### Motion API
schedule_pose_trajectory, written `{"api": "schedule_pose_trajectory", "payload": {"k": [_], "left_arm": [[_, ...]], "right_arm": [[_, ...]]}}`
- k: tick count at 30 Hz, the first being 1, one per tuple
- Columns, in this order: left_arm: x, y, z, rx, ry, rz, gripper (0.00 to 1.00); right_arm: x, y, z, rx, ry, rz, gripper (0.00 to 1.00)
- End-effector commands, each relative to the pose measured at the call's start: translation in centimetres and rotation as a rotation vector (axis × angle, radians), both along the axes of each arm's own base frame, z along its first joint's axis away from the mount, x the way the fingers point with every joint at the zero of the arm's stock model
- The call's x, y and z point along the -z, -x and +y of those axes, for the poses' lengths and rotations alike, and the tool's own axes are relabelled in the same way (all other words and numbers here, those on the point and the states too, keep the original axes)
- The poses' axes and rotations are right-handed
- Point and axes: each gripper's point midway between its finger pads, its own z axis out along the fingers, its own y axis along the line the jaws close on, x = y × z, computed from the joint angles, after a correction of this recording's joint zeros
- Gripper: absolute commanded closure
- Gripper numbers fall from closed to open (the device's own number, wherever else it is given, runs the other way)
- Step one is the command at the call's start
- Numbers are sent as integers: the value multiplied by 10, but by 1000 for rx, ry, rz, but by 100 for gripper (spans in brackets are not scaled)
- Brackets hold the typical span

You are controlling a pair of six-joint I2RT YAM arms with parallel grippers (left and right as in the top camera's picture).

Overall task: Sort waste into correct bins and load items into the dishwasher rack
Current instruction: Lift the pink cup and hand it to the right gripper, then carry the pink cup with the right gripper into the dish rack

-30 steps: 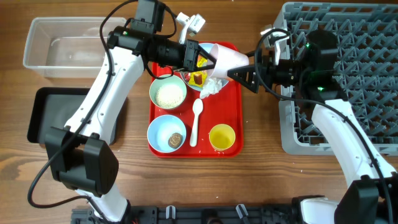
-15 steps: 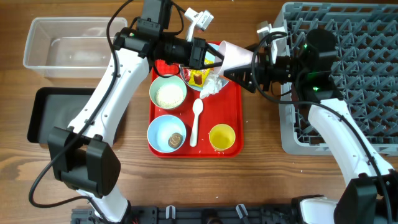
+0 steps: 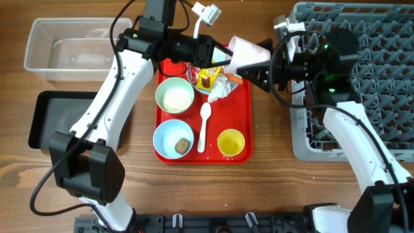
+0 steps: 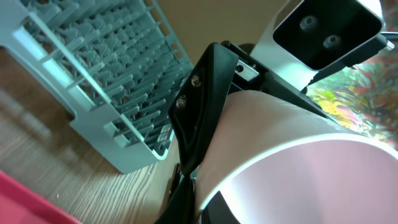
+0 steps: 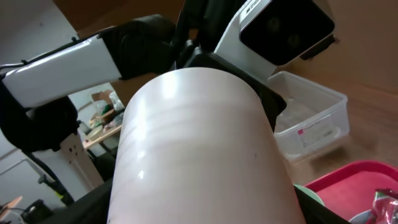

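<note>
Carried rightward, pink cup (image 3: 248, 52) sits gripped in left jaws.

Flat tray (image 3: 244, 103) sits mid-table, with the rack (image 3: 381, 65) off to its right. The deep tub (image 3: 39, 45) is back left, and the shallow bin (image 3: 45, 123) is right in front of it. On the tray, the rice bowl (image 3: 174, 97) sits behind the other bowl (image 3: 169, 137) along the left side, with the spoon (image 3: 204, 126) just right of them. There's a cup (image 3: 230, 142) front right, and wrappers (image 3: 208, 77) and tissue (image 3: 220, 90) at the back. The second cup (image 3: 246, 52) is up over the back right corner.

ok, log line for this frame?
phase: pink cup mid-air between arms | right gripper: closing on pink cup | left gripper: shut on cup rim | on red tray: rice bowl, lump bowl, yellow cup, white spoon
</note>
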Motion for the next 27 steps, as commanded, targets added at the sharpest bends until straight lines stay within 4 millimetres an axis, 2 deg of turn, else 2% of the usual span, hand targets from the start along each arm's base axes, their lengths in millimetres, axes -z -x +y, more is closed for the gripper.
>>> {"api": "schedule_pose_trajectory", "payload": {"k": [1, 7, 13, 27], "left_arm": [[-19, -2, 5, 17, 57, -35, 96], [-18, -2, 6, 15, 57, -34, 96], [-18, -1, 6, 16, 54, -24, 96], [-21, 5, 3, 46, 74, -16, 96]], "right_arm": [[8, 10, 2, -68, -3, 85, 31], [7, 6, -5, -48, -4, 79, 33], [7, -3, -22, 1, -6, 71, 26], [3, -6, -32, 13, -6, 8, 26]]}}
